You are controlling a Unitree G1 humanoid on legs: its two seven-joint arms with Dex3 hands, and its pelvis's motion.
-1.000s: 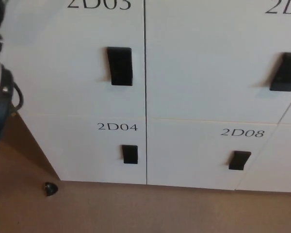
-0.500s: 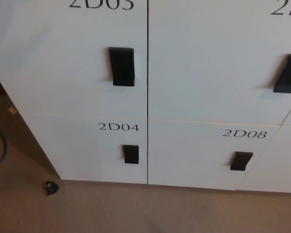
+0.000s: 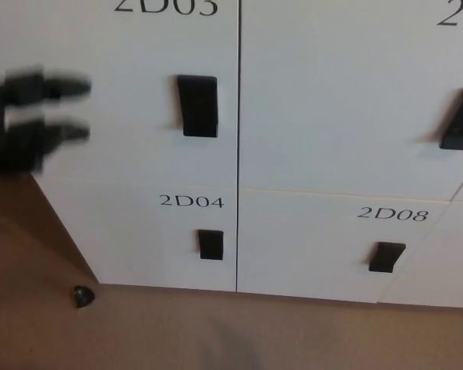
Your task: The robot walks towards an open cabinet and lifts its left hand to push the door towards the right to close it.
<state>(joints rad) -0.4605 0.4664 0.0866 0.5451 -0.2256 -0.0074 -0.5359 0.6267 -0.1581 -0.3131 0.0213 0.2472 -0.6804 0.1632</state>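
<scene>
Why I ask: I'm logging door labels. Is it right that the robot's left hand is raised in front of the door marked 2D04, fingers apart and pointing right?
Not quite. In the head view the left hand, blurred, fingers apart and pointing right, is in front of the upper door 2D03, level with its black handle. Door 2D04 is the one below it.

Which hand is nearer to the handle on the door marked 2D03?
Left. The left hand is in front of that door, left of its handle, its fingers apart and pointing toward it. The right hand is not in view.
</scene>
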